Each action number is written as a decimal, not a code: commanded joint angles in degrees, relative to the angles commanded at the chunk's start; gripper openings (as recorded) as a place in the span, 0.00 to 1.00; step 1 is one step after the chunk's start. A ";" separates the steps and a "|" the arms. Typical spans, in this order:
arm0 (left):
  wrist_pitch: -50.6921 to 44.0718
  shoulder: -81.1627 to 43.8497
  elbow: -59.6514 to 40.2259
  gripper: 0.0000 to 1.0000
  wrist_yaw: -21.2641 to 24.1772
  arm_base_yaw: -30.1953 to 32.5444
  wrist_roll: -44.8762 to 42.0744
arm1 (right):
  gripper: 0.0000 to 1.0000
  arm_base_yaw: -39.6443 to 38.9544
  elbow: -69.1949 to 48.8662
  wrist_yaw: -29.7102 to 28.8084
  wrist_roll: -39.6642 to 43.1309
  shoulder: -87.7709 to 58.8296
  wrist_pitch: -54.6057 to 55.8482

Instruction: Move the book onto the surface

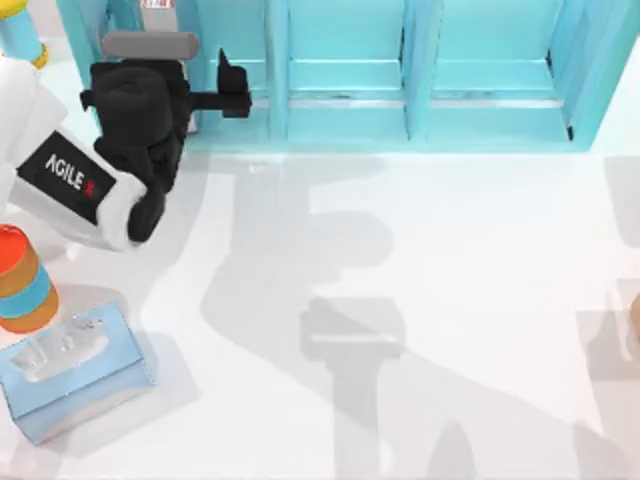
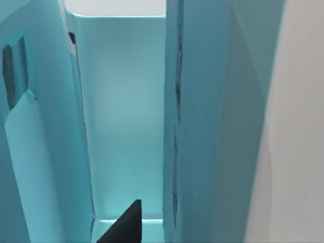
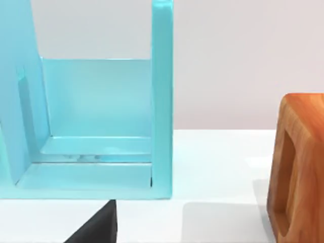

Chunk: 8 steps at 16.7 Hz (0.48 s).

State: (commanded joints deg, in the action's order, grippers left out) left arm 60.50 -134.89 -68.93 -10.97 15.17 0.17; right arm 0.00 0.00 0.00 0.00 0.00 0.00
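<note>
I see a light blue shelf unit (image 1: 420, 110) along the back, a tissue box (image 1: 70, 375) beside striped stacked cups (image 1: 22, 280) at left, and a wooden block (image 3: 298, 167).

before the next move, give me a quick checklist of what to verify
1. Left gripper at the shelf, by its left-end compartment: ok.
2. Book located: cannot tell, no view shows it plainly.
3. Grip on the book: cannot tell.
4. Bare table in front of the shelf for a set-down: ok.
5. Tissue box and striped cup at the table's left front, apart from the shelf: ok.
6. Right gripper low near a wooden block, away from the left arm: ok.
</note>
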 joint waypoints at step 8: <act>0.00 0.00 0.00 0.62 0.00 0.00 0.00 | 1.00 0.00 0.00 0.00 0.00 0.00 0.00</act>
State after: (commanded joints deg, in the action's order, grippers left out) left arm 60.50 -134.89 -68.93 -10.97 15.17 0.17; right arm 0.00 0.00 0.00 0.00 0.00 0.00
